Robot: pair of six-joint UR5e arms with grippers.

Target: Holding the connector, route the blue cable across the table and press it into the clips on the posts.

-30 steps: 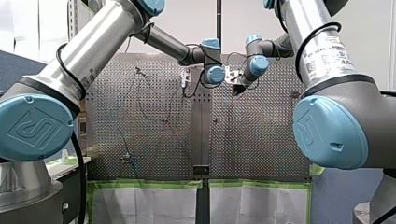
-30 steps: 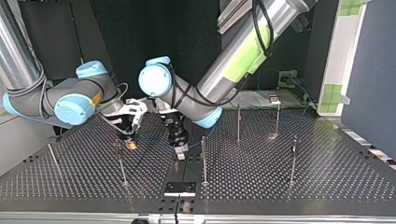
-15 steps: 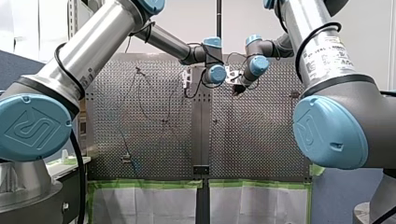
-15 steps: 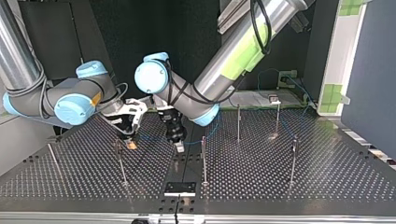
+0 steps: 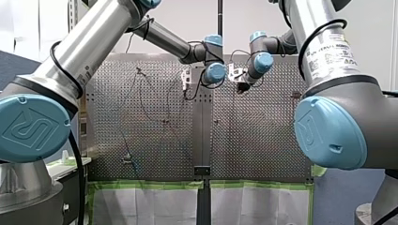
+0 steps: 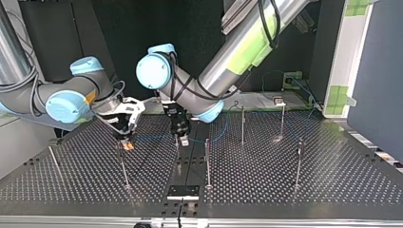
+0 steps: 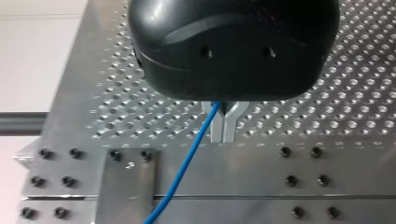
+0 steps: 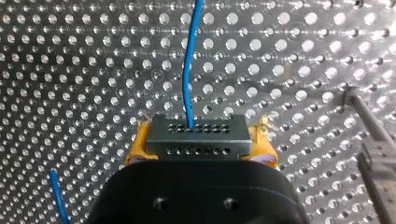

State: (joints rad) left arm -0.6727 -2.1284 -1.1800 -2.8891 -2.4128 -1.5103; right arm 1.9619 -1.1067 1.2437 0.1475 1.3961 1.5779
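Shifted away from the top view's near edge: left gripper (image 6: 182, 140), metal fingers pinched shut on the blue cable (image 7: 187, 163). Right gripper (image 6: 127, 144): yellow pads clamped on the connector (image 8: 195, 135), held low over the table (image 6: 285, 190), near a post (image 6: 122, 166).

**Front view:** from behind and above, between the left arm (image 5: 89, 47) and right arm (image 5: 324, 51), set far back, facing out over the table (image 5: 155, 140).

**Top view:** high, from across the table, facing both arms. These two views share the table's middle, seen from opposite sides.

**Wrist views:** very near, one looking along the left hand (image 7: 223, 133), one along the right hand (image 8: 201, 145) onto the connector (image 8: 196, 133) it grips. The blue cable (image 7: 187, 172) shows in both.
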